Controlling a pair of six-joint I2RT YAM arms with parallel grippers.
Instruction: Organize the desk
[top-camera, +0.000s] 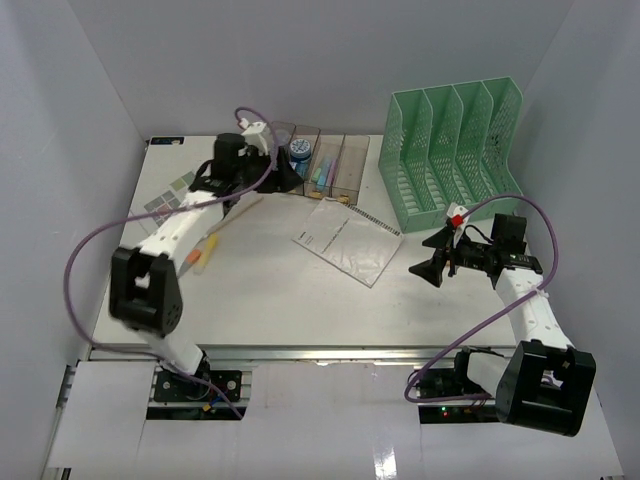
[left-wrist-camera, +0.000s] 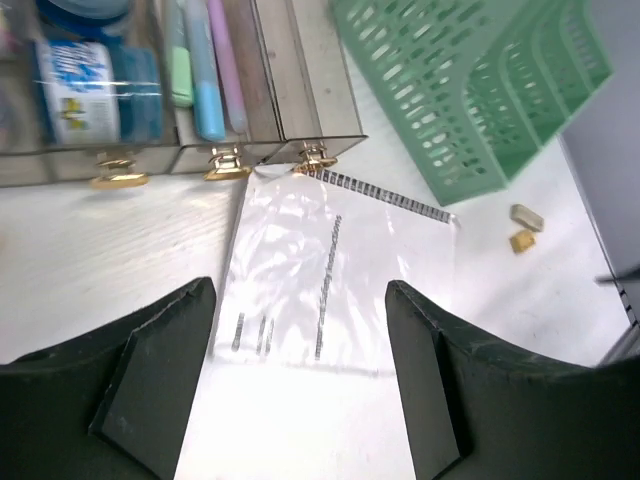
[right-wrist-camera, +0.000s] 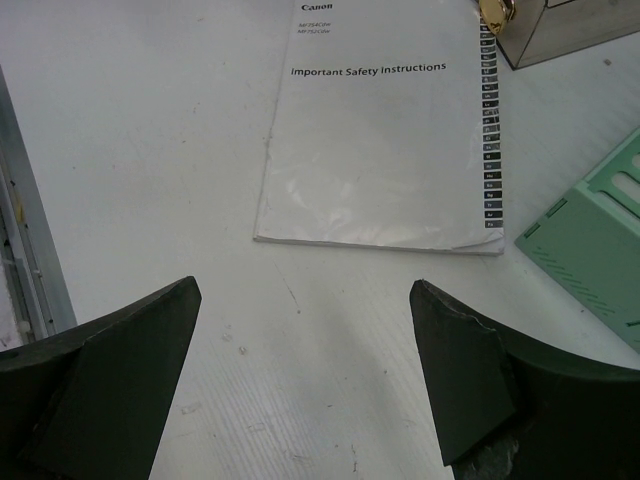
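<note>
the left arm (top-camera: 178, 225) and right arm (top-camera: 535, 312) have white links, black joint housings, looping purple cables (top-camera: 68, 268) and black wedge-shaped fingers (left-wrist-camera: 150, 375).

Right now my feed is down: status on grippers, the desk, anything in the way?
Left gripper open, empty; right gripper open, empty. Desk untidy: booklet flat mid-desk, markers loose at left. Nothing between right gripper and booklet.

One desk (top-camera: 300, 300). One booklet (top-camera: 348, 240) at its centre. One green rack (top-camera: 455, 150) at two o'clock, with four slots. At twelve o'clock stand the bins (left-wrist-camera: 310, 90): three brass handles (left-wrist-camera: 226, 160) show, so at least three. Inside them are three markers (left-wrist-camera: 205, 70) and one blue-labelled roll (left-wrist-camera: 90, 90). Two small tan pieces (left-wrist-camera: 525, 215) lie by the rack. At nine o'clock are one long thin stick (top-camera: 235, 215), one colour card (top-camera: 170, 197), and seemingly two short pens (top-camera: 200, 255).
</note>
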